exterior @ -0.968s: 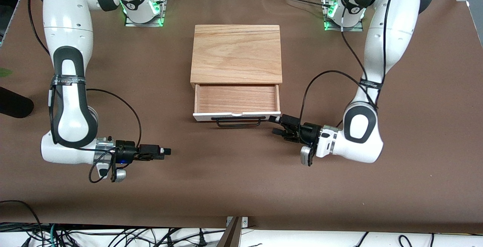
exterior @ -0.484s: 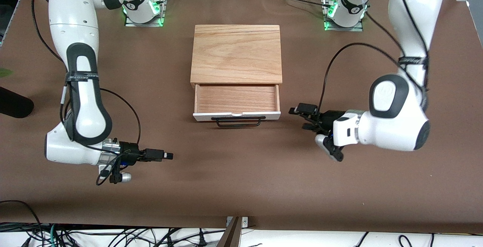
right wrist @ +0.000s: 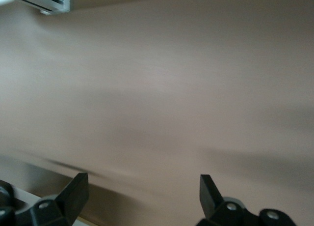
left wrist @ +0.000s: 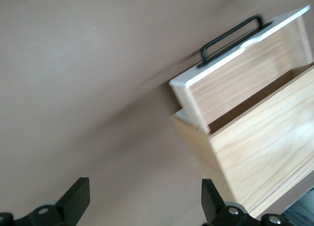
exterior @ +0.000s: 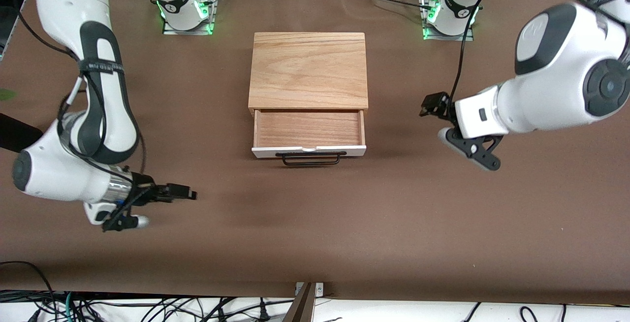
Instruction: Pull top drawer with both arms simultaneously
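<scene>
Over the brown tabletop (exterior: 315, 223) toward the right arm's end, the right arm's small black two-finger tool (exterior: 189, 194) hangs with its fingers (right wrist: 73, 194) spread apart and nothing between them, well apart from the drawer. The shallow wide top drawer (exterior: 309, 135) with white front panel, thin black bar handle (exterior: 311, 158) and reddish wood floor stands pulled out from the light-wood cabinet (exterior: 308, 70) at mid-table, its front facing the camera. Toward the left arm's end, the left arm's black two-finger tool (exterior: 430, 105) hangs over bare tabletop beside the cabinet, its fingers (left wrist: 76, 199) parted wide and empty, clear of the handle.
</scene>
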You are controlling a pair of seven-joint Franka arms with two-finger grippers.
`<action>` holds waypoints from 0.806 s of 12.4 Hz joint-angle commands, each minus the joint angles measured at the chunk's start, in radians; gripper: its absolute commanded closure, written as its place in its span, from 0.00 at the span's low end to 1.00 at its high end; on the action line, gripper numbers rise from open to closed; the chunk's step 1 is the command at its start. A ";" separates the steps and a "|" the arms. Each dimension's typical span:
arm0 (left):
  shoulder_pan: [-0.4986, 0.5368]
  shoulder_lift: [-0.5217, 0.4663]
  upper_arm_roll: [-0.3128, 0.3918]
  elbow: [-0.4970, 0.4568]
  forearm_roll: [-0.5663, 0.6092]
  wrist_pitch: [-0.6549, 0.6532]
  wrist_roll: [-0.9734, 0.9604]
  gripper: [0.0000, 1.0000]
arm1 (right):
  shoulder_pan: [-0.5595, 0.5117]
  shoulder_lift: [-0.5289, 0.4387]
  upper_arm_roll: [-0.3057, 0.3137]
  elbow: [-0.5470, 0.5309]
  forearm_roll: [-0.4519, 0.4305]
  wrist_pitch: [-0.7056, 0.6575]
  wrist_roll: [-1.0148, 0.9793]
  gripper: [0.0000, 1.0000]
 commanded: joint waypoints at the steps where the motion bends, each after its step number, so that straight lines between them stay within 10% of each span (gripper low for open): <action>1: 0.007 -0.166 -0.001 -0.186 0.133 0.016 -0.005 0.00 | -0.011 -0.215 0.009 -0.206 -0.219 -0.016 -0.010 0.00; 6: 0.042 -0.370 0.005 -0.367 0.269 0.086 -0.308 0.00 | -0.123 -0.404 0.035 -0.267 -0.489 -0.023 -0.010 0.00; 10: 0.078 -0.444 0.004 -0.469 0.284 0.175 -0.319 0.00 | -0.189 -0.550 0.038 -0.340 -0.500 -0.026 -0.002 0.00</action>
